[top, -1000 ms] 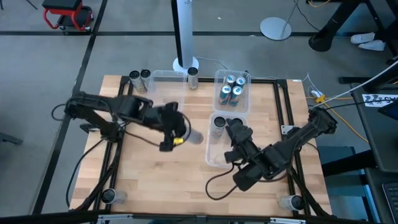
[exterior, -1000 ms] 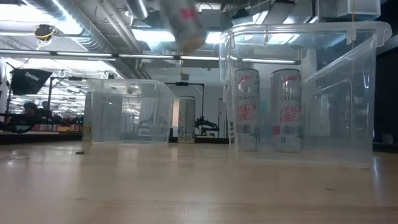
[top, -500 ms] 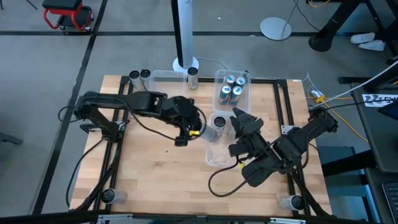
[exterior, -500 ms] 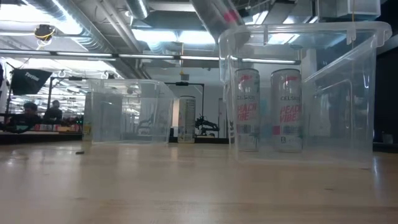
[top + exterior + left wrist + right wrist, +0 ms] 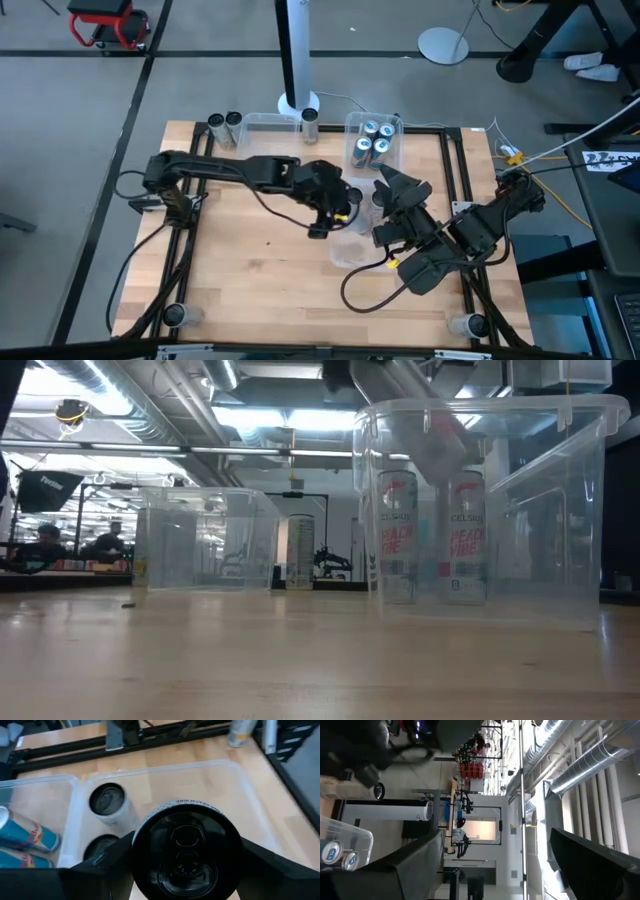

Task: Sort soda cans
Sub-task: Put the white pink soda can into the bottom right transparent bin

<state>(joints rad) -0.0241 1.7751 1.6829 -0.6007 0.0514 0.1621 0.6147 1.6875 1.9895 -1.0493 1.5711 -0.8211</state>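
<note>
Left gripper (image 5: 340, 208) over near clear bin (image 5: 352, 252), fingers clamped on can (image 5: 186, 851); can tilted above bin rim, not set down. Low view: held can (image 5: 425, 435) slanted over two upright cans (image 5: 430, 537) inside bin. Far bin (image 5: 392, 160) holds four blue-and-silver cans (image 5: 372, 142). Three more cans (image 5: 224, 124) upright at far table (image 5: 250, 280) edge. Right gripper (image 5: 396, 188) raised beside near bin, fingers spread wide, holding nothing.
</note>
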